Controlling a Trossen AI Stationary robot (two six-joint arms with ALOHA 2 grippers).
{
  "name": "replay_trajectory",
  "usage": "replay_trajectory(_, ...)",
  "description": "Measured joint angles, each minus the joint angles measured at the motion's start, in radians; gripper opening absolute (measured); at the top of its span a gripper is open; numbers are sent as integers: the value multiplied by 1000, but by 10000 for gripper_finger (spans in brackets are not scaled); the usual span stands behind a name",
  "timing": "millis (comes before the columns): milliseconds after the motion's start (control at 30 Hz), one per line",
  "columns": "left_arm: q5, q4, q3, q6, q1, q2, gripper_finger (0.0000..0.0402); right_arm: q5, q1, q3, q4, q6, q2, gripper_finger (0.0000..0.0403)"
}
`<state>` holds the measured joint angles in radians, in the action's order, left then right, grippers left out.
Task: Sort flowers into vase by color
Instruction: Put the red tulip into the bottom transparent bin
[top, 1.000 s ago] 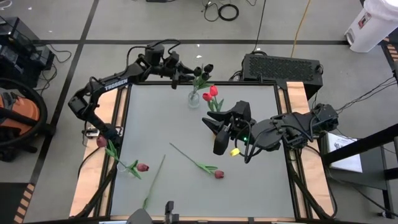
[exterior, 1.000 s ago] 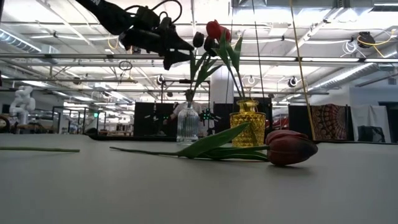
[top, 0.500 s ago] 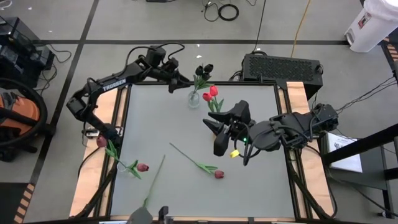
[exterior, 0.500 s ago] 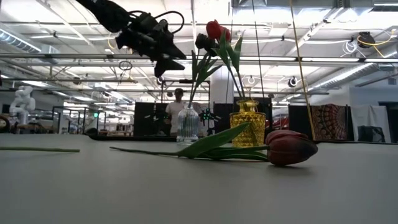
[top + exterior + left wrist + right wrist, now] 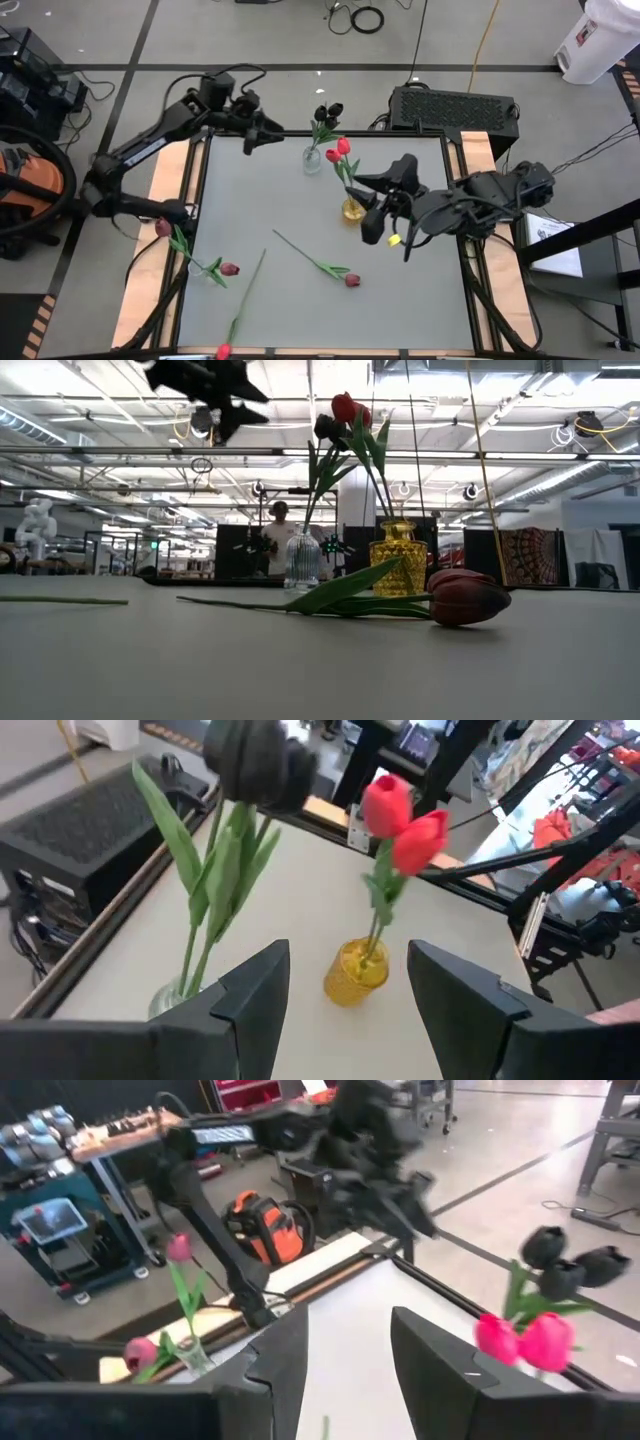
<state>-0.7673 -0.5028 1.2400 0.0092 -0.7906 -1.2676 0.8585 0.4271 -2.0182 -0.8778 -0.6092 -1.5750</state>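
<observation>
A clear vase (image 5: 312, 158) at the table's far middle holds three black tulips (image 5: 328, 112). Beside it a yellow vase (image 5: 349, 212) holds two red tulips (image 5: 338, 150). Loose flowers lie on the table: one near the middle (image 5: 318, 263) with its dark red head (image 5: 465, 597), and one stem (image 5: 245, 292) toward the near edge. My left gripper (image 5: 250, 135) hangs open and empty high over the far left corner, left of the clear vase (image 5: 175, 1000). My right gripper (image 5: 368, 206) hovers open and empty just right of the yellow vase.
A pink flower (image 5: 163, 228) stands at the table's left edge, also seen to the left of my right gripper's fingers. A black box (image 5: 452, 108) sits behind the far right corner. A person (image 5: 278, 525) stands in the room beyond. Bare tabletop (image 5: 420, 300) lies at the near right.
My left gripper has drawn back from the black tulips toward the table's far left corner and has risen. The tulips stay in the clear vase. My right gripper has shifted a little toward the table's right edge, so that the yellow vase now shows beside it.
</observation>
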Motion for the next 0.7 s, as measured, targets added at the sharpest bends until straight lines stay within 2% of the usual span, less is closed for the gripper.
replay_trajectory(233,88,-128,0,17,-2,134,210,-16,1,0,-184,-41,71,137)
replay_trajectory(533,372,-366,0,130,-3,283,210,-26,1,0,-413,-125,110,137)
replay_trajectory(700,434,-410,0,131,-4,333,210,-23,1,0,-495,-174,107,137)
